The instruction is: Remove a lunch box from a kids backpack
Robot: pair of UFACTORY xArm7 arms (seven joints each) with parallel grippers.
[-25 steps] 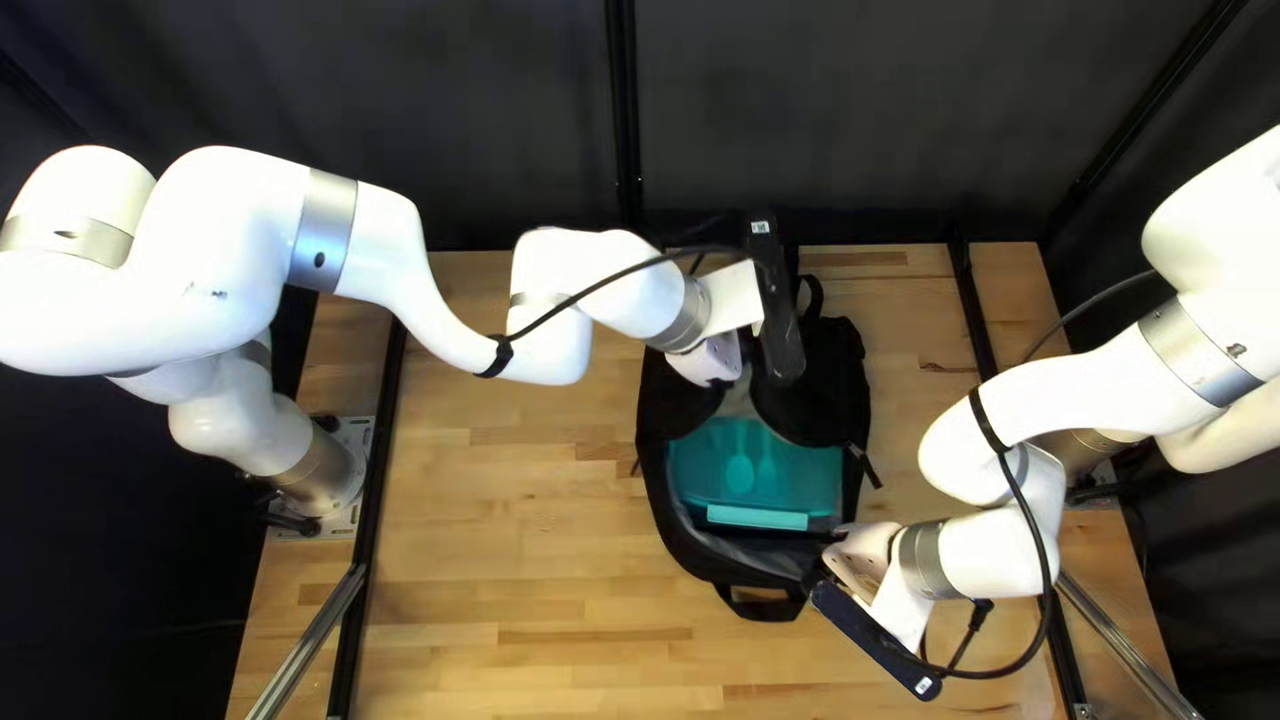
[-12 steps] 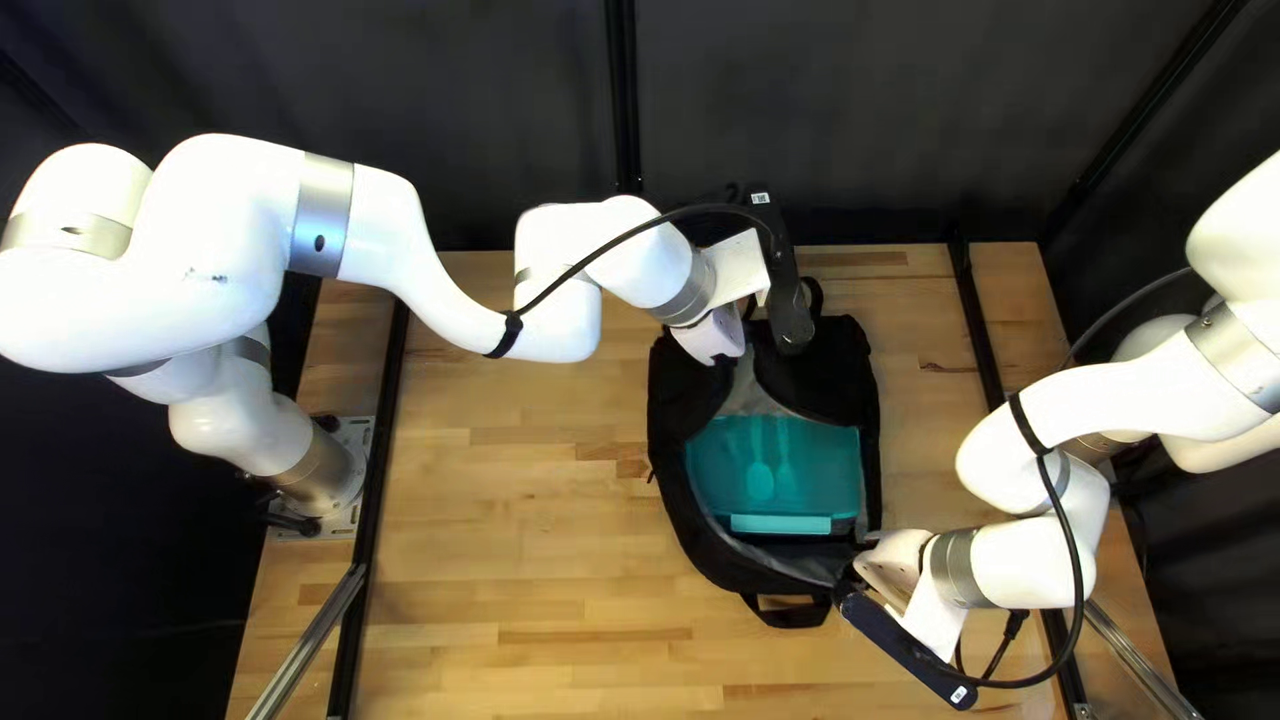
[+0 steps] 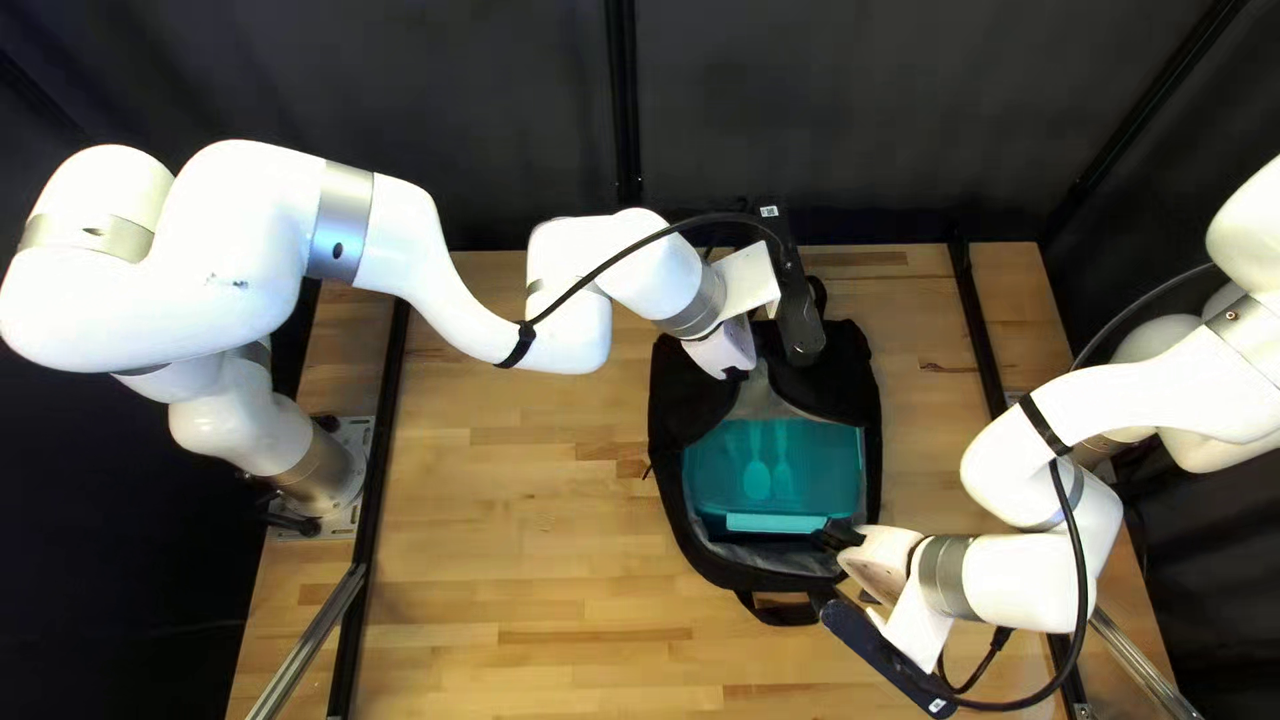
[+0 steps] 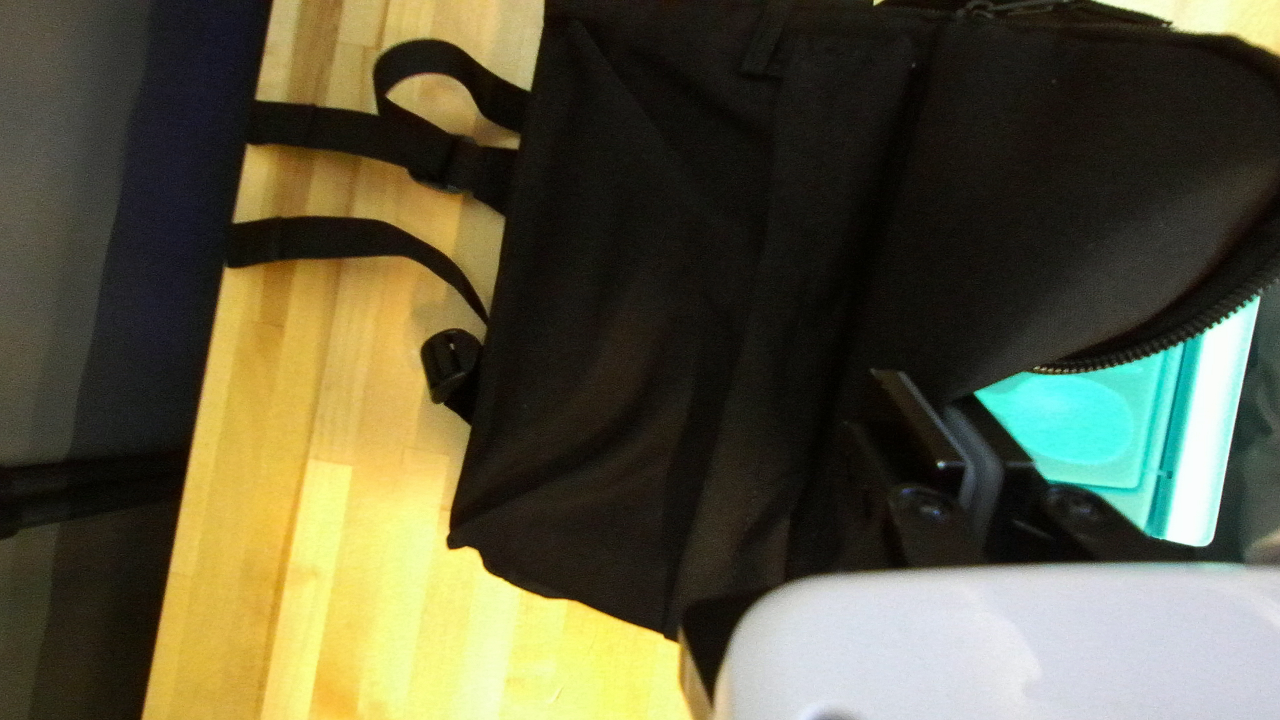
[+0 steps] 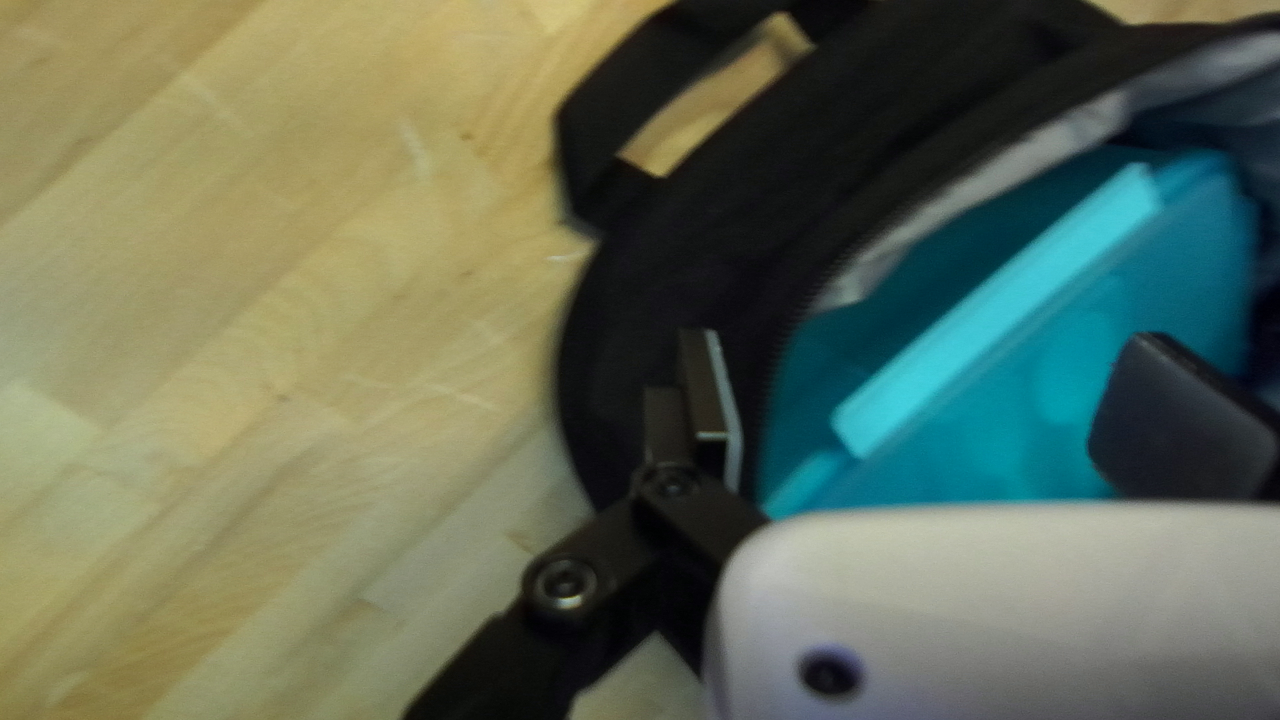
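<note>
Black right gripper (image 3: 836, 563) spread wide over backpack (image 3: 672, 500) and lunch box (image 3: 816, 470).

Left arm (image 3: 254, 300), left of the frame: glossy white, rounded segments; silver joint bands (image 3: 340, 220); small dark round mark on one band; silver wrist collar (image 3: 695, 314); black cable (image 3: 627, 258), held by a black strap (image 3: 518, 346); pale base plate (image 3: 358, 440).

Right arm (image 3: 1160, 380), right of the frame: matching white casing; silver band (image 3: 1254, 334); silver wrist collar (image 3: 944, 574); looping black cable (image 3: 1079, 574); black strap (image 3: 1044, 423).

Left tool (image 3: 724, 350) and right tool (image 3: 838, 536): white housings; long black bars alongside, each with a small white square marking; black links, round metallic screws (image 5: 563, 583); black fingers (image 5: 699, 387), grey inner pads (image 5: 727, 427).
</note>
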